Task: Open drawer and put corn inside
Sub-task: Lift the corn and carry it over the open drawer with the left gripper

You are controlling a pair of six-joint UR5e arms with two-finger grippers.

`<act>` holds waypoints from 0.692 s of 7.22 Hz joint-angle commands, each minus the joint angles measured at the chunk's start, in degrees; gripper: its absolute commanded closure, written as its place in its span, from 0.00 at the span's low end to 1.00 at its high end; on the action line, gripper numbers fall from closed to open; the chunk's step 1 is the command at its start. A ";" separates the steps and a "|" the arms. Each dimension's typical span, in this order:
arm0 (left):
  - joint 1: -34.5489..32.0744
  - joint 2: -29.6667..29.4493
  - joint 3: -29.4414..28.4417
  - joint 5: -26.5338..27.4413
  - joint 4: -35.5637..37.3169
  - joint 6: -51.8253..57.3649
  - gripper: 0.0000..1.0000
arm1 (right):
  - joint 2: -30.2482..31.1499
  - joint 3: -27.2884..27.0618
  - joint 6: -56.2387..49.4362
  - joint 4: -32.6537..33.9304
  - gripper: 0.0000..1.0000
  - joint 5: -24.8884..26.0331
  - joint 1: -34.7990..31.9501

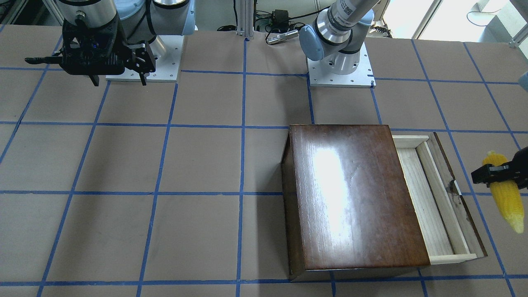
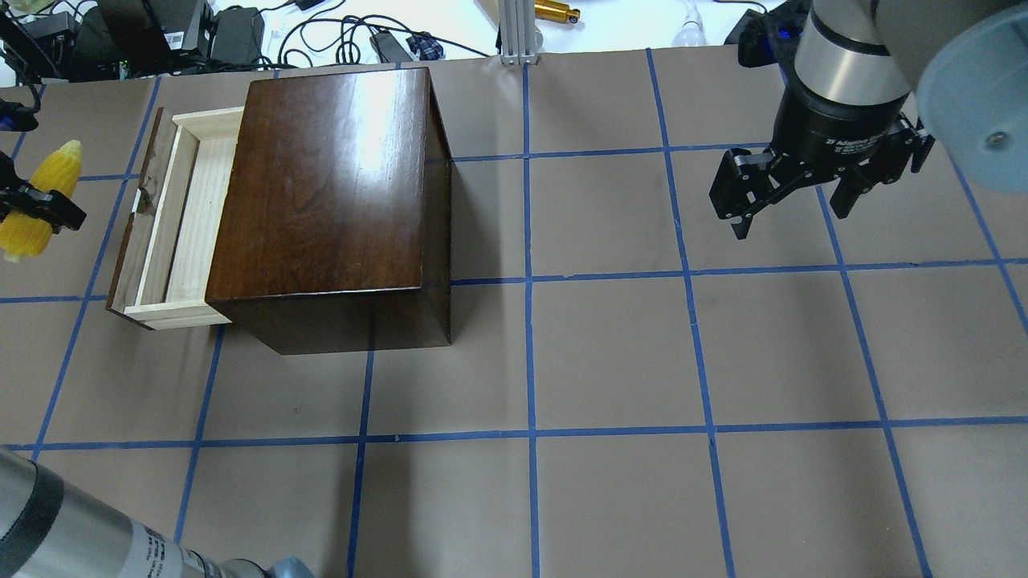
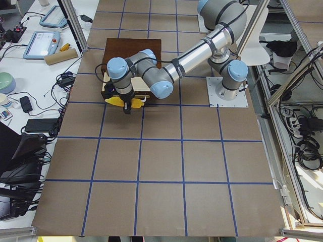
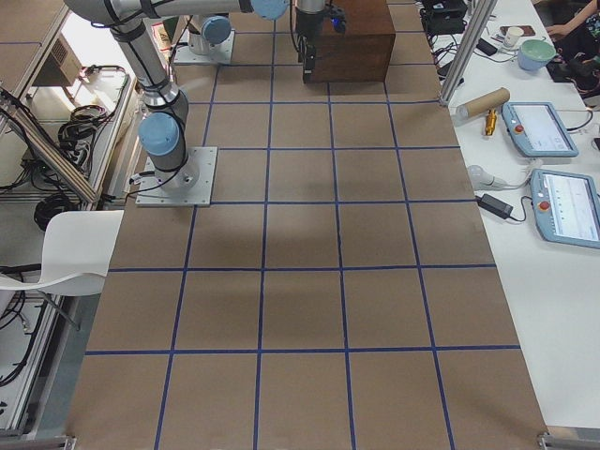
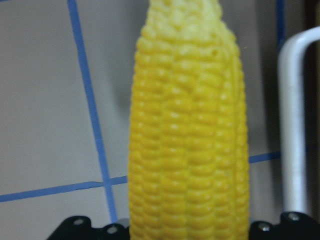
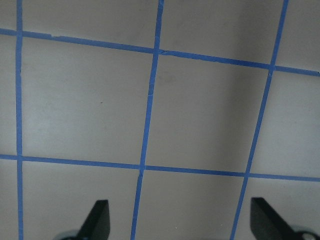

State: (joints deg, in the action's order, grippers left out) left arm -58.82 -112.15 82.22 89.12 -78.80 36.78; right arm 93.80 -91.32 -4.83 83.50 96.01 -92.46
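Corn sits pinched in your left gripper, just outside the open drawer; the carrying step is in hand; next, likely move it boxward over the tray and release; your right gripper hangs spread, well apart.

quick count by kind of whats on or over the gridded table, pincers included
wooden box: 1
drawer, pulled open: 1
corn: 1
pincers: 2 (left pincer shut on the corn, right pincer open)
total: 5
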 commanded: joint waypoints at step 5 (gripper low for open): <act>-12.20 2.11 0.75 0.52 -0.74 -18.50 0.81 | 0.06 0.00 0.00 0.00 0.00 -0.03 0.00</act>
State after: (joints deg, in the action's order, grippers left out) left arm -70.73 -109.95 82.83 89.04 -79.55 18.37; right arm 93.82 -91.32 -4.83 83.50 95.98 -92.46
